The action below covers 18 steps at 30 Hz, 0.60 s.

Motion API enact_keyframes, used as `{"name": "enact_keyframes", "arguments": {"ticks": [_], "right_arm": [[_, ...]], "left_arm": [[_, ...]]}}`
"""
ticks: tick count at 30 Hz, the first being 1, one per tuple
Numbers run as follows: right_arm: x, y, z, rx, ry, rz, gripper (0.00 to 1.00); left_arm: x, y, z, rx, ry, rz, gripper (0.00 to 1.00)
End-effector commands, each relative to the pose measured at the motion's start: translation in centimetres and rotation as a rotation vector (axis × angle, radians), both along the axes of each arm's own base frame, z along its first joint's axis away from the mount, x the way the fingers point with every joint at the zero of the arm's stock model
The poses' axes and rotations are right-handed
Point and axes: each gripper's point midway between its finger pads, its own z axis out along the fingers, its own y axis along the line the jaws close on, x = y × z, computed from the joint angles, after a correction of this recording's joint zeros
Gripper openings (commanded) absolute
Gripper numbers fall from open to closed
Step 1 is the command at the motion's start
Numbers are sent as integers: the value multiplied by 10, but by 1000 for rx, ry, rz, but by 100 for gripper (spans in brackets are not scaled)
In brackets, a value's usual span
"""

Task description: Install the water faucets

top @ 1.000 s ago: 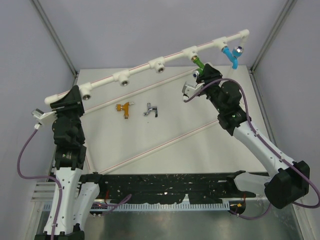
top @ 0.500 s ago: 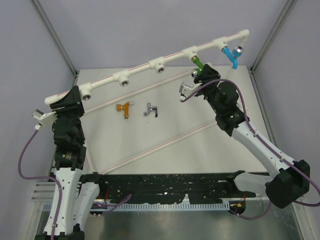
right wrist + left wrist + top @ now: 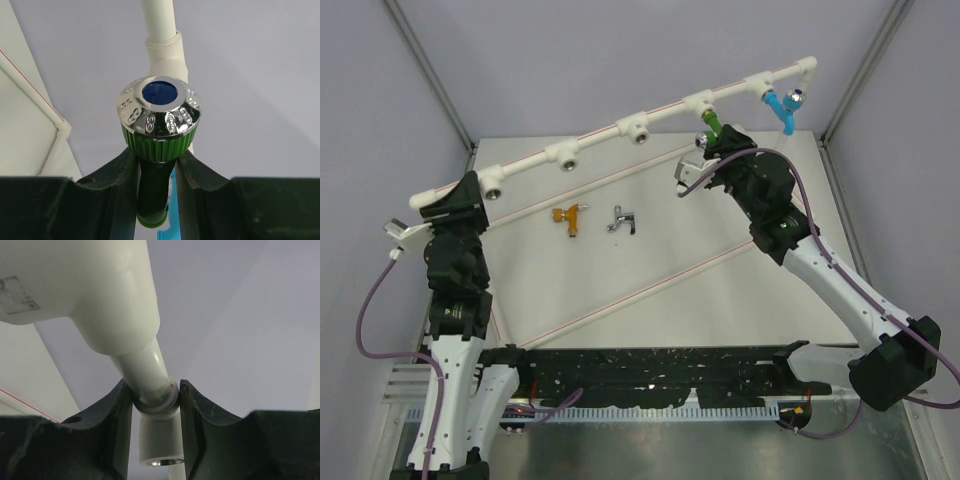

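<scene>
The green faucet (image 3: 714, 126) hangs at a socket of the white pipe frame (image 3: 600, 140). My right gripper (image 3: 718, 143) is shut on it; in the right wrist view its green body (image 3: 155, 185) sits between the jaws, chrome knob (image 3: 159, 106) above. The blue faucet (image 3: 780, 108) hangs at the frame's far right socket. The orange-gold faucet (image 3: 568, 216) and the silver faucet (image 3: 621, 219) lie on the table. My left gripper (image 3: 460, 203) is shut on the frame's left end; the left wrist view shows the pipe (image 3: 150, 385) between the jaws, above a socket (image 3: 160, 440).
Thin white rods with red stripes (image 3: 650, 285) lie diagonally across the table. Grey walls and metal posts (image 3: 425, 70) enclose the back and sides. A black cable chain (image 3: 640, 375) runs along the near edge.
My right gripper has shifted slightly up and left along with the green faucet, closer under the frame's socket. The left arm has not moved.
</scene>
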Motion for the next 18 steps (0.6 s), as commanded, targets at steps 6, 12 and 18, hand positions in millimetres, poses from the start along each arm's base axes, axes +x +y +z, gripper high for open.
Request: {"name": "enact_keyframes", "arguments": {"ticks": [6, 12, 18], "right_arm": [[8, 19, 11, 160, 40, 122, 5], [16, 17, -5, 288, 104, 166, 5], [21, 23, -10, 358, 138, 190, 5]], "left_arm": [[-4, -11, -2, 23, 28, -58, 0], [-1, -12, -3, 20, 31, -58, 0], [5, -15, -4, 5, 33, -76, 0]]}}
